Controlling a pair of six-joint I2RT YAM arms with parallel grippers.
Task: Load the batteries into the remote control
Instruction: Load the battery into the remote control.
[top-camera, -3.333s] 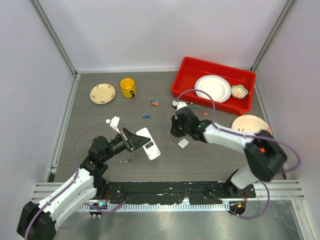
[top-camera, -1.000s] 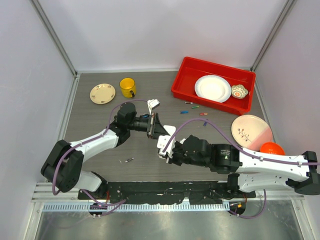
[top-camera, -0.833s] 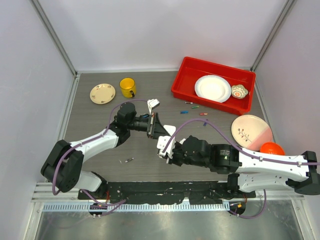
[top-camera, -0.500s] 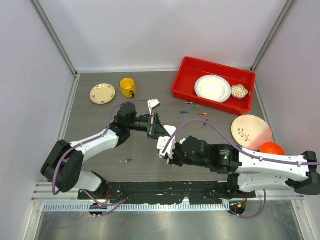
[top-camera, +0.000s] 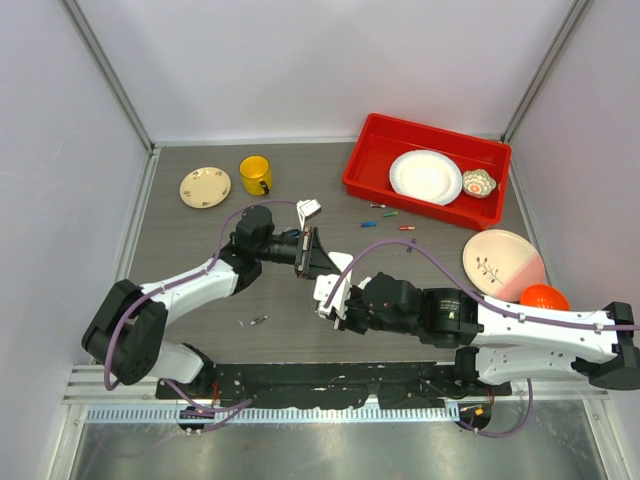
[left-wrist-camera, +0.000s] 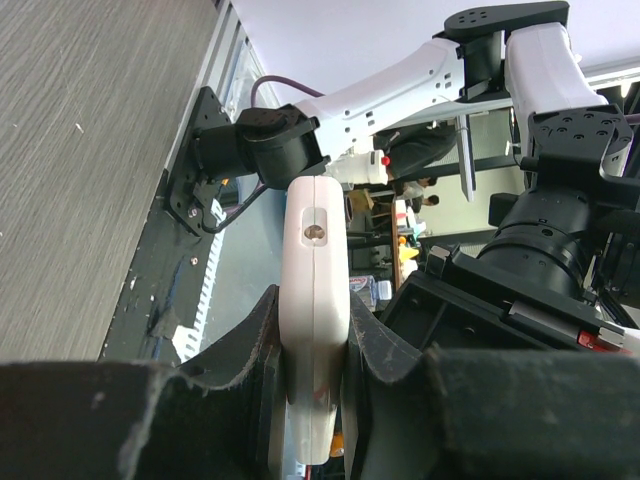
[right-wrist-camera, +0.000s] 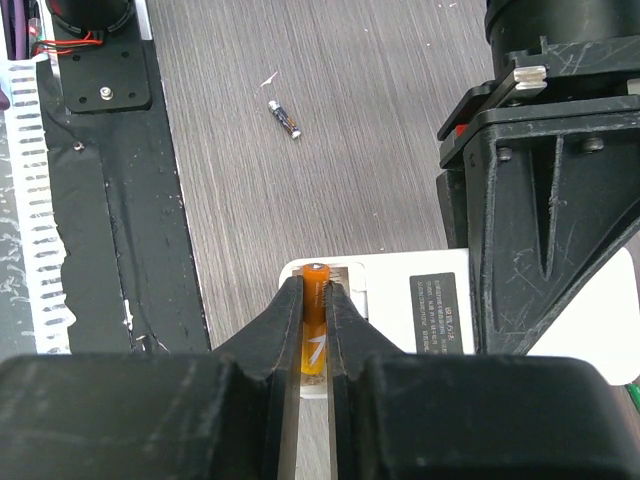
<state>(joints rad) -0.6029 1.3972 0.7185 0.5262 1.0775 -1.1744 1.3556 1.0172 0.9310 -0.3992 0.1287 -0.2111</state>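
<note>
The right end effector (right-wrist-camera: 315, 289) is clamped on an orange battery (right-wrist-camera: 314, 330). The battery's long axis runs along the fingers and its metal tip points away from the wrist camera. It sits over the open compartment at one end of the remote control (right-wrist-camera: 420, 300). The remote's white labelled back faces that camera, and its long axis lies crosswise to the battery.

The left end effector (left-wrist-camera: 315, 335) is closed on the remote's middle. It holds the remote on edge above the surface (top-camera: 200, 260), with the long axis reaching out from its fingers toward the right arm.

A loose battery (right-wrist-camera: 286, 119) lies on the surface near the front edge. More batteries (top-camera: 388, 213) are scattered just beside the red bin (top-camera: 365, 160).
</note>
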